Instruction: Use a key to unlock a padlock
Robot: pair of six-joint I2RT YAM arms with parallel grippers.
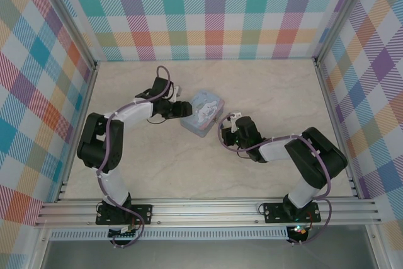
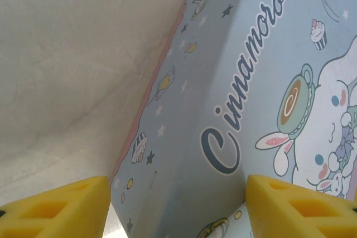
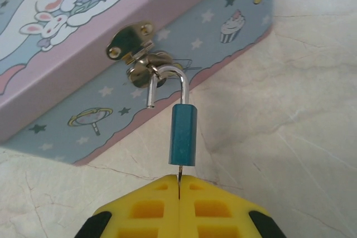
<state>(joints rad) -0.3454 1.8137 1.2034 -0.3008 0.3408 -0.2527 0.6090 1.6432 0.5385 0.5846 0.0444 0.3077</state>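
Observation:
The small blue-bodied padlock (image 3: 183, 135) hangs by its silver shackle (image 3: 168, 73) from the gold latch (image 3: 131, 40) on the front of the pale blue cartoon tin (image 3: 67, 26). One shackle leg stands free of the body. The thin key (image 3: 179, 172) sticks into the padlock's underside, and my right gripper (image 3: 179, 185) is shut on it, yellow fingers pressed together. My left gripper (image 2: 177, 193) straddles a corner of the tin (image 2: 223, 82), its yellow fingers (image 2: 83, 204) apart. From above, the left gripper (image 1: 184, 109) sits at the tin's (image 1: 203, 113) left end and the right gripper (image 1: 230, 121) at its right.
The tin rests on a pale marbled tabletop (image 1: 264, 86). Checked walls (image 1: 214, 11) close off the back and both sides. An aluminium rail (image 1: 208, 209) runs along the near edge with both arm bases on it.

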